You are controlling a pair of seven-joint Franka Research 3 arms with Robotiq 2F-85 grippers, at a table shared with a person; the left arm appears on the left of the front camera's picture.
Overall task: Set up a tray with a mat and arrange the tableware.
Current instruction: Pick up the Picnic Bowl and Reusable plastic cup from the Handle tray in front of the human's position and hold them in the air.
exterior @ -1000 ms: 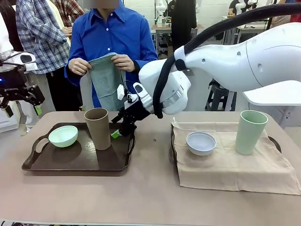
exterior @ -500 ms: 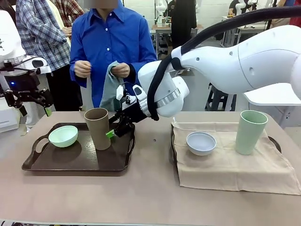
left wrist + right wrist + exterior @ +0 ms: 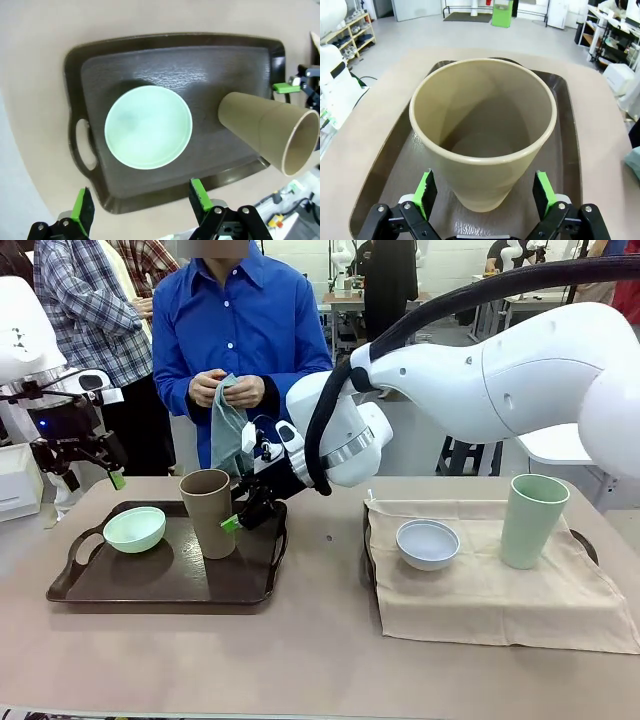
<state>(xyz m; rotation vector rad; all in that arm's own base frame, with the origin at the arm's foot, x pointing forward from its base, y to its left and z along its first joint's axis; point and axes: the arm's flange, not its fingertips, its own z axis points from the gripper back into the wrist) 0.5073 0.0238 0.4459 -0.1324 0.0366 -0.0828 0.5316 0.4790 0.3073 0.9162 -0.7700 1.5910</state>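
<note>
Right end effector (image 3: 484, 174): jaws apart | tan cup (image 3: 482, 132): matte, tapered, round-rimmed

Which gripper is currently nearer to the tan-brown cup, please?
Right. The right gripper is beside the tan-brown cup, open fingers facing it; the left gripper hovers higher, beyond the mint green bowl.

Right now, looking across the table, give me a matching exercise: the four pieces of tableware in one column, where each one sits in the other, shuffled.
Things:
1. mint green bowl
2. tan-brown cup
3. white bowl
4. pale green cup

Places:
A. right end of the beige mat
B. dark tray, near its left handle
C. left part of the mat
D. on the tray, just ahead of the open right gripper

Pairs: 1-B, 2-D, 3-C, 4-A
</note>
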